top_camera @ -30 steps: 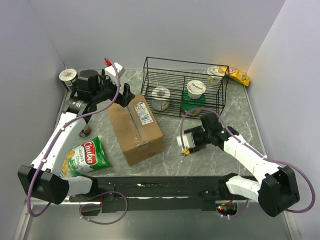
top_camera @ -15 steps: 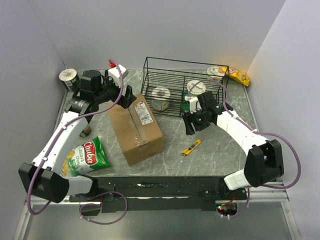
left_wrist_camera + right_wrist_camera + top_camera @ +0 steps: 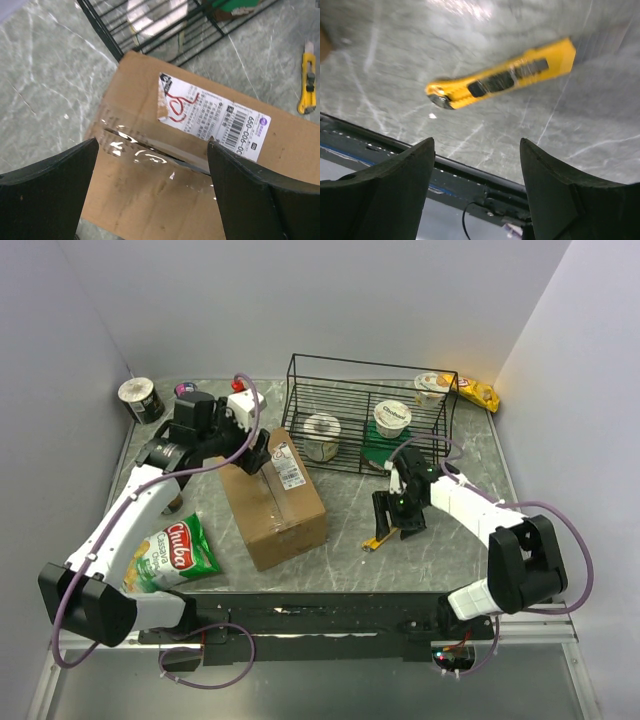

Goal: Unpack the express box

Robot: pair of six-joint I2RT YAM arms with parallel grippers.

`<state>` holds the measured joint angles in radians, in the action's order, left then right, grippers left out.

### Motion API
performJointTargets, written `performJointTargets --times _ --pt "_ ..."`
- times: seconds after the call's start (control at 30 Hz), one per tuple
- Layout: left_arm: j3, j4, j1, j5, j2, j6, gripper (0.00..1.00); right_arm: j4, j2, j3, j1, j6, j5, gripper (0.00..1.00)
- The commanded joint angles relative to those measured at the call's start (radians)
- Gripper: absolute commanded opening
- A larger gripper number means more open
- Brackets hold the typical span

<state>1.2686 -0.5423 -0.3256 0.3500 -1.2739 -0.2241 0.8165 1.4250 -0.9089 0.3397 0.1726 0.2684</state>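
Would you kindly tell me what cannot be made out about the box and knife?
Express box contents: hidden in all views by closed, taped flaps.
Part of box top, left wrist view: covered by the left hand's fingers.
Yellow knife blade: blurred in right wrist view, too small from above.

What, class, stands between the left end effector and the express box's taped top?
Nothing visible does. The left end effector hangs open directly over the express box, with its taped seam and white label showing unobstructed between the fingers. The wire basket sits beyond the box's far edge, off the path.
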Motion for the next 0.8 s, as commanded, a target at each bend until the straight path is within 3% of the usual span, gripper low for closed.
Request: performJointTargets --times 0.0,0.27,0.4,0.53,0.63,0.7,0.77 --pt "-0.011 -0.025 -0.007 0.013 -0.015 -0.004 0.97 -0.025 0.044 0.019 0.001 0.074 -0.021 0.75" --pt "0.011 -0.058 -0.009 0.037 -0.056 0.000 0.97 -0.062 0.144 0.004 -0.048 0.082 0.086 0.81" --pt "-0.021 -0.022 -0.009 0.049 -0.016 0.005 0.97 -0.097 0.192 -0.043 -0.050 0.140 0.087 0.93" --pt "-0.063 -0.024 -0.009 0.064 0.022 0.012 0.97 -0.106 0.281 -0.110 -0.035 0.214 0.036 0.96" --pt "-0.072 -0.034 -0.009 0.054 0.039 0.019 0.97 -0.079 0.345 -0.151 0.013 0.235 -0.078 0.90" --pt "-0.064 -0.039 -0.009 0.044 0.047 0.016 0.96 -0.039 0.370 -0.163 0.031 0.284 -0.139 0.78" --pt "-0.057 -0.044 -0.009 0.026 0.056 0.016 0.96 -0.037 0.380 -0.166 0.032 0.294 -0.167 0.75"
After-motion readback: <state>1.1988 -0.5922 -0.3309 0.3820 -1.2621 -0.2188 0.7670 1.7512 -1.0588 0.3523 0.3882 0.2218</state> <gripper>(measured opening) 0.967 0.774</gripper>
